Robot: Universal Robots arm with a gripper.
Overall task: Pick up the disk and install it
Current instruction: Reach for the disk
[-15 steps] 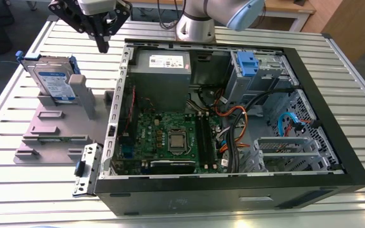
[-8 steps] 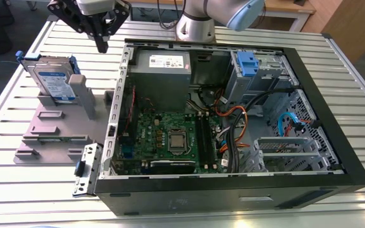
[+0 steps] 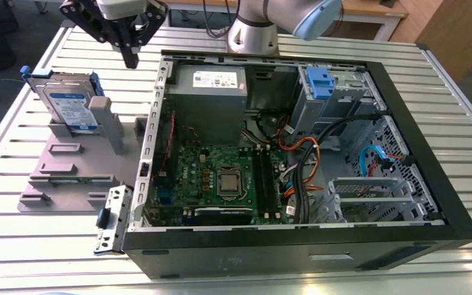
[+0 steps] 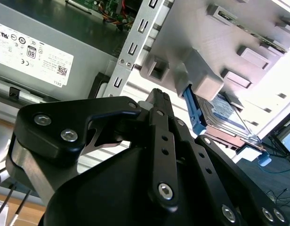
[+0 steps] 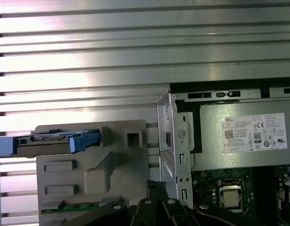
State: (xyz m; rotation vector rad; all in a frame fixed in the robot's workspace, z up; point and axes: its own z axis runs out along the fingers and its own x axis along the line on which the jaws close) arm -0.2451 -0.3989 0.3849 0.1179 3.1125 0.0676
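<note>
The disk point(image 3: 69, 106), silver-grey with a white-and-blue label and blue rails, stands on edge in a grey plastic holder point(image 3: 66, 175) on the exterior view's left, beside the open computer case point(image 3: 302, 153). My gripper point(image 3: 129, 60) hangs above the table between the disk and the case's back corner, higher than the disk and apart from it. Its black fingers are shut together with nothing between them. In the second wrist view the gripper point(image 4: 157, 95) points toward the holder point(image 4: 206, 52) and the disk point(image 4: 223, 109). The first wrist view shows the disk point(image 5: 46, 140) edge-on.
A grey power supply box point(image 3: 209, 83) with a white sticker sits in the case's back corner near the gripper. A drive bay with a blue clip point(image 3: 318, 81) is at the case's far side. Cables point(image 3: 318, 153), motherboard point(image 3: 219, 178), slatted metal table point(image 3: 47, 246).
</note>
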